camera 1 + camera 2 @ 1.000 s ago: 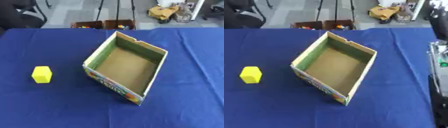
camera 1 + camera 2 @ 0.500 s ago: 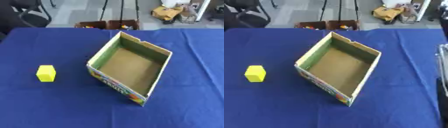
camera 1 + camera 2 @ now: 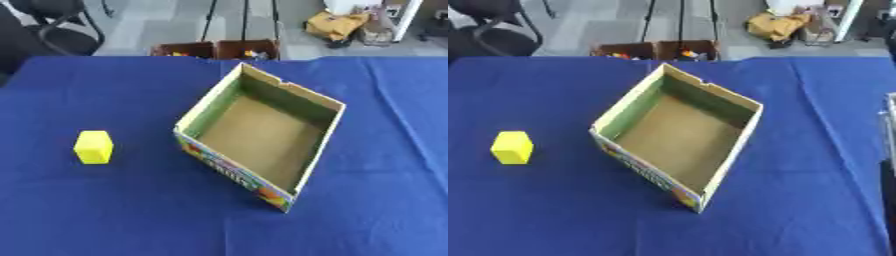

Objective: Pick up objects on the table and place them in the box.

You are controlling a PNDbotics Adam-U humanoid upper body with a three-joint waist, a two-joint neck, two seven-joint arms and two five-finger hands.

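The print on the box's (image 3: 262, 135) near outer wall is too blurred to read, and a grey strip (image 3: 888, 150) is cut off by the right edge.

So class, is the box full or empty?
Empty: the box shows only its bare brown floor; the yellow block sits outside on the cloth.

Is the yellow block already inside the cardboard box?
No: the yellow block sits on the blue tablecloth to the left of the box, apart from it, and the box holds nothing visible.
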